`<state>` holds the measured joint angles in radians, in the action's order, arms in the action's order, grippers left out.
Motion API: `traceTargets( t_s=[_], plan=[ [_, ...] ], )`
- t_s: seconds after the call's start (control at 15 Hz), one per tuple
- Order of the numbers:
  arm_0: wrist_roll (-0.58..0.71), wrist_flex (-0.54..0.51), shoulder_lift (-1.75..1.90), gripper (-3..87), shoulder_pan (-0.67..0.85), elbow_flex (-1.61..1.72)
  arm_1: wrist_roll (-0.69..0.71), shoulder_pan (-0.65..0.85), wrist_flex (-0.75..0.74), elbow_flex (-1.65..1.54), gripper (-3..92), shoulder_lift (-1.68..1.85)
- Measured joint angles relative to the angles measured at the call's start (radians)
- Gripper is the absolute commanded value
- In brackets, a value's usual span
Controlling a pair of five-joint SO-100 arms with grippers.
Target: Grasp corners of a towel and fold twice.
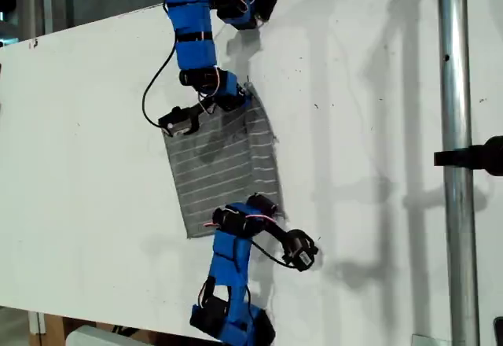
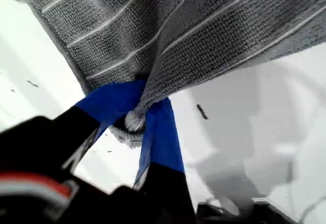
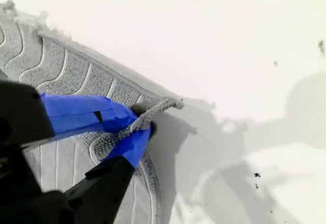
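Grey striped towel [image 1: 224,165]: lies on the white table [image 1: 86,126], near the middle of the exterior view, between two blue arms at twelve and six o'clock. My first gripper [image 2: 137,119]: blue-taped jaws closed onto a bunched corner [image 2: 133,123], cloth hanging lifted off the table. My second gripper [image 3: 136,124]: jaws pinched onto another corner [image 3: 153,109], cloth rucked beneath. Which arm is which, I cannot tell. Metal pole [image 1: 456,157]: three o'clock, well apart.

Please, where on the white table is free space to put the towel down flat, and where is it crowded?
Free: the white table at the exterior view's left of the towel, and the strip between towel and metal pole. Crowded: both towel ends, where my first gripper and my second gripper pinch corners.
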<state>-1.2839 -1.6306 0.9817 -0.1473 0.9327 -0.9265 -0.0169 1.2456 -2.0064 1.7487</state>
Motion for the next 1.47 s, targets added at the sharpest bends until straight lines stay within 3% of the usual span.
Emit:
traceTargets(
  t_s=[0.2,0.33,0.53,0.73,0.93,1.2,1.47],
  plan=[
    [-0.049,-0.014,0.025,-2.9,-0.129,0.009,-0.12,-0.213,0.005,0.141,-0.2,-0.052],
    [-0.048,-0.018,0.1,-2.9,-0.132,0.058,-0.11,-0.181,0.014,0.17,-0.2,-0.055],
    [0.009,-0.018,0.275,-2.9,0.018,0.253,0.064,0.071,0.017,0.172,-0.2,-0.057],
    [0.152,-0.017,0.426,-2.9,0.324,0.423,0.279,0.399,-0.025,0.179,-0.2,-0.08],
    [0.311,-0.012,0.433,-2.9,0.566,0.439,0.442,0.6,-0.094,0.273,-0.2,-0.13],
    [0.449,-0.014,0.468,-2.9,0.741,0.405,0.551,0.716,-0.137,0.443,-0.2,-0.181],
    [0.434,0.049,0.489,-2.9,0.735,0.523,0.52,0.658,-0.1,0.445,-0.2,-0.247]
  ],
)
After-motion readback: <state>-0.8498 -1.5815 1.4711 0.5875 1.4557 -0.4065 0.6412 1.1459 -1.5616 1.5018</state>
